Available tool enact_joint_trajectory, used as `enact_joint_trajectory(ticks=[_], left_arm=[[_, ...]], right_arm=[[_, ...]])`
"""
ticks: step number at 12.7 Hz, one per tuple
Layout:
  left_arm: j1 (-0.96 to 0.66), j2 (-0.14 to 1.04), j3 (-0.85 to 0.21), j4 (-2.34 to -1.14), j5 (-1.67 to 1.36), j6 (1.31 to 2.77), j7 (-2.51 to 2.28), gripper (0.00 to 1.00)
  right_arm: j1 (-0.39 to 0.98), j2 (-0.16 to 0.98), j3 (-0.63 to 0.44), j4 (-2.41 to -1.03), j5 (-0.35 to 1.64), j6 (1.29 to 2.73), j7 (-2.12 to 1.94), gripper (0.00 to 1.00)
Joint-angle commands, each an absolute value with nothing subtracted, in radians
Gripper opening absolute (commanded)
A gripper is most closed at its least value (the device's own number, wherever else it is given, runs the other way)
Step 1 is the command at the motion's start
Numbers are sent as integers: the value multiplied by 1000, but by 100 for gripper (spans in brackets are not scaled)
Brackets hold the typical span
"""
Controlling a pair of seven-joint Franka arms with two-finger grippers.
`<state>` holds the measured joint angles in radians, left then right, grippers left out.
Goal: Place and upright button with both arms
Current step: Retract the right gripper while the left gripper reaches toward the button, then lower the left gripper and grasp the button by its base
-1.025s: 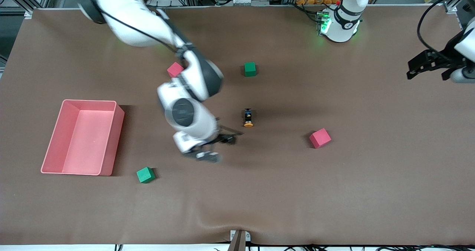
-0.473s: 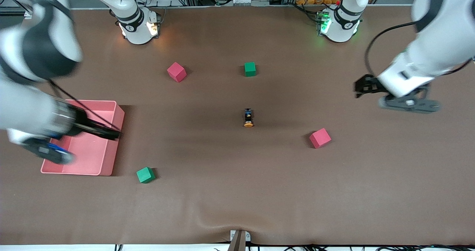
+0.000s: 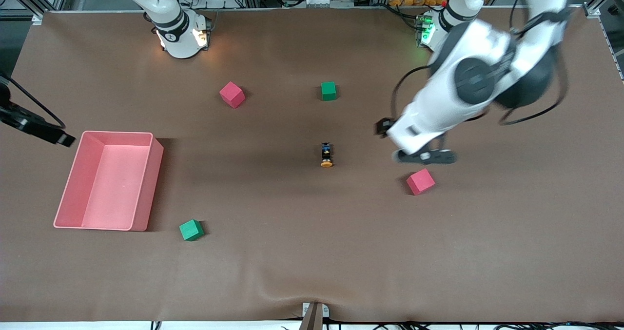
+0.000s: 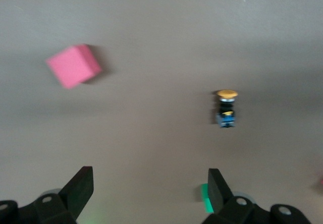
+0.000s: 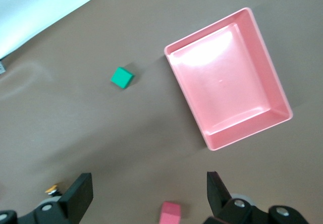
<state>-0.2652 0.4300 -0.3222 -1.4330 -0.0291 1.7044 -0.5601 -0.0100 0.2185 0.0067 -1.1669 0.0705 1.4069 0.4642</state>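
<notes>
The button (image 3: 326, 155) lies on its side mid-table, its orange cap toward the front camera. My left gripper (image 3: 383, 126) hangs open and empty over the table, beside the button toward the left arm's end. In the left wrist view the button (image 4: 227, 108) lies ahead of the open left gripper (image 4: 149, 188), which touches nothing. My right gripper (image 3: 61, 137) is open and empty at the right arm's end of the table, by the pink bin's corner. The right wrist view shows the open right gripper (image 5: 149, 191) and a sliver of the orange cap (image 5: 52, 188).
A pink bin (image 3: 117, 133) sits toward the right arm's end. One pink cube (image 3: 420, 181) lies just below the left hand. Another pink cube (image 3: 232, 94) and a green cube (image 3: 328, 90) lie farther from the front camera. A second green cube (image 3: 191, 230) lies near the bin.
The right arm swung away from beside the button, out to the right arm's end of the table. The left arm swept in from its end to beside the button.
</notes>
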Motion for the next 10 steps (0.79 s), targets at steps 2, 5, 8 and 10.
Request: enact_joint_trajectory(ticks=[2, 5, 8, 10], left_arm=[[-356, 619, -317, -1279, -37, 1732, -624, 100], [-397, 679, -319, -1278, -37, 1822, -604, 100], [-419, 756, -322, -1281, -44, 1890, -476, 100], [-417, 793, -321, -1282, -83, 1907, -425, 100]], right_arm=[[-2, -55, -93, -1604, 49, 1587, 276, 100], [20, -57, -101, -1603, 48, 1572, 285, 100], [34, -45, -94, -1571, 44, 1565, 272, 100], [35, -41, -94, -1557, 44, 1548, 252, 100]])
